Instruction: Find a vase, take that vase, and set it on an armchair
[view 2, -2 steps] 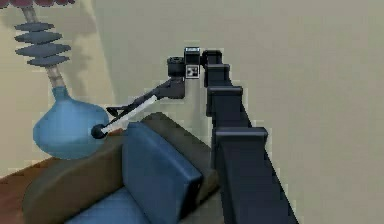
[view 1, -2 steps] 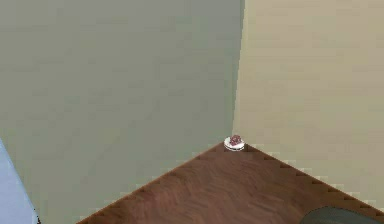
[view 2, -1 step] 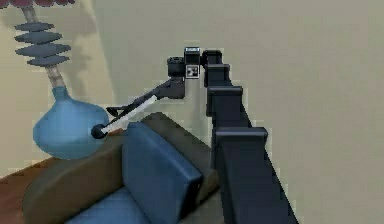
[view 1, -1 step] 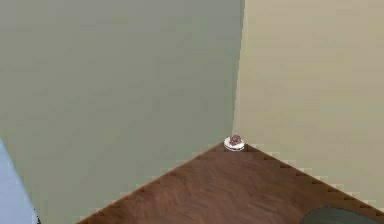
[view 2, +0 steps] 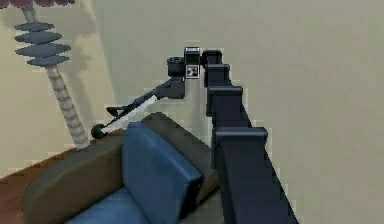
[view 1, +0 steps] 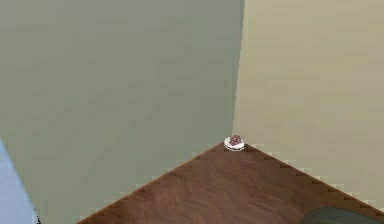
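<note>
Where the two walls meet in the forward view, a small pale round thing (view 1: pixel 235 143) with a reddish top is seen on the brown wooden floor (view 1: pixel 200 195); whether it is the vase cannot be told from its shape. It is flanked by a grey-green wall (view 1: pixel 120 80) on the view's left and a cream wall (view 1: pixel 310 80) on its right. In the arm side view, an armchair (view 2: pixel 150 175) with blue cushions and a dark olive frame is shown at the lower left. The arm (view 2: pixel 235 130) is stretched out past the chair's right side. The gripper (view 2: pixel 99 130) is angled down to the left, its fingers (view 2: pixel 130 112) ending left of the armchair's back, by the far end of the left armrest. How the fingers are set cannot be told, nor whether anything is held. A tall ringed stem (view 2: pixel 62 100) with dark flat leaves is seen behind the armchair, at the left.
</note>
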